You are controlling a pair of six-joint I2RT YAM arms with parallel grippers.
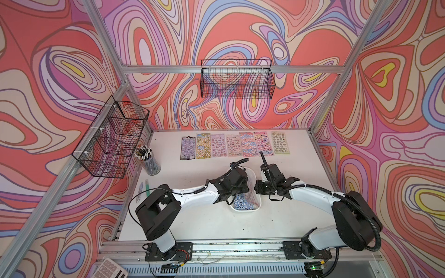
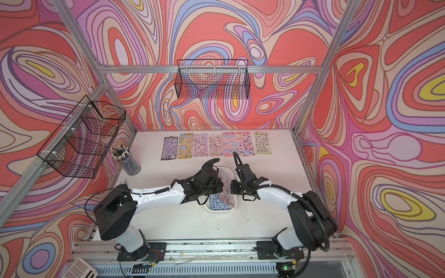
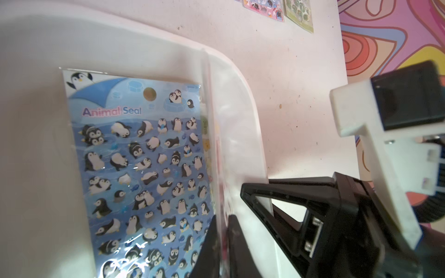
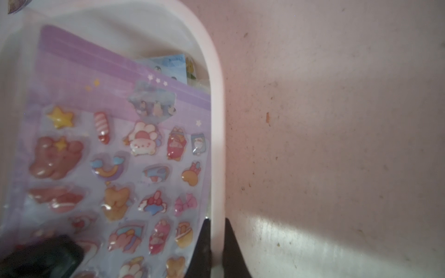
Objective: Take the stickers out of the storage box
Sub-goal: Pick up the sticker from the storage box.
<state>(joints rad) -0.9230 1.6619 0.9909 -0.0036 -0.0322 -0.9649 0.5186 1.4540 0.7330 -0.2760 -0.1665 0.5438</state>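
Observation:
The white storage box (image 1: 245, 210) (image 2: 218, 210) stands mid-table between both arms. In it lies a blue penguin sheet of stickers (image 3: 139, 168) (image 1: 242, 204). A lilac sheet (image 4: 120, 168) stands tilted up on its edge along the box's right wall; the left wrist view shows it edge-on (image 3: 216, 144). My left gripper (image 3: 222, 216) reaches into the box and is shut on that raised sheet. My right gripper (image 4: 216, 219) is shut on the box's right wall (image 4: 216, 120), one finger inside and one outside. Several more sheets (image 1: 234, 145) lie in a row at the table's back.
A clear cup of pencils (image 1: 149, 161) stands at the left, with a green pen (image 1: 147, 187) lying nearer. Black wire baskets hang on the left frame (image 1: 113, 137) and on the back rail (image 1: 237, 79). A calculator (image 1: 109, 269) sits at the front left corner.

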